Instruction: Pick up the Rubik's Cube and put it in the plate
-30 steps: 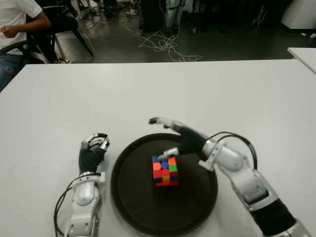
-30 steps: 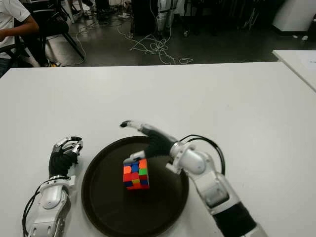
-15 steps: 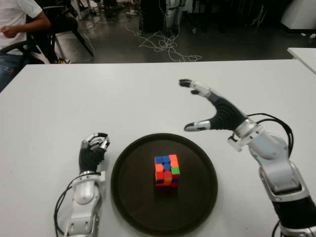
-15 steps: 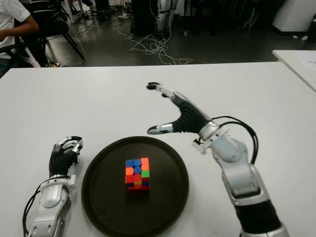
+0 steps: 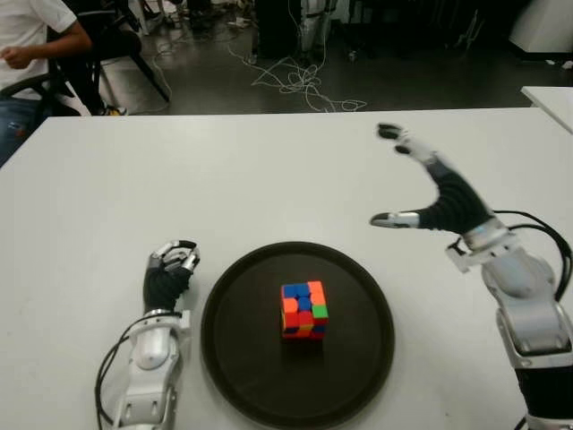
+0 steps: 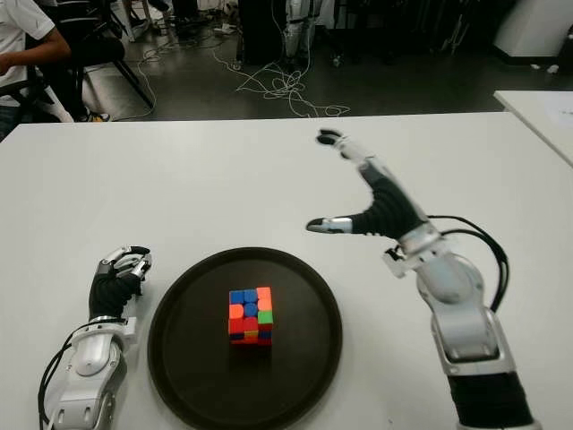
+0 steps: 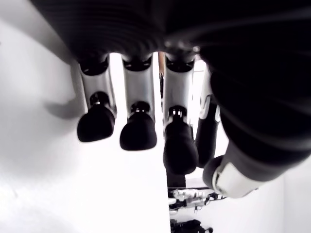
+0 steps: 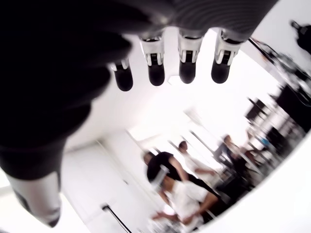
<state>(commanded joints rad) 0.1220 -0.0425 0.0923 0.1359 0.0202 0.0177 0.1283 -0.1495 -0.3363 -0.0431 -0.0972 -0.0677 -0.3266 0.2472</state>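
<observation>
The Rubik's Cube (image 5: 303,310) sits upright near the middle of the round dark plate (image 5: 233,349), free of both hands. My right hand (image 5: 412,184) is raised over the white table to the right of and beyond the plate, fingers spread and empty; the right wrist view shows its fingertips (image 8: 188,71) extended with nothing between them. My left hand (image 5: 168,273) shows on the table just left of the plate, fingers curled and holding nothing, as its fingertips (image 7: 138,136) in the left wrist view confirm.
A white table (image 5: 224,170) stretches far back from the plate. A seated person (image 5: 31,36) is beyond its far left corner. Cables (image 5: 300,85) lie on the dark floor behind. Another white table's corner (image 5: 551,98) shows at the right.
My right hand let go of the cube in the plate, then rose and drew back to the right, away from the plate. The cube stays put. The left hand has not moved.
</observation>
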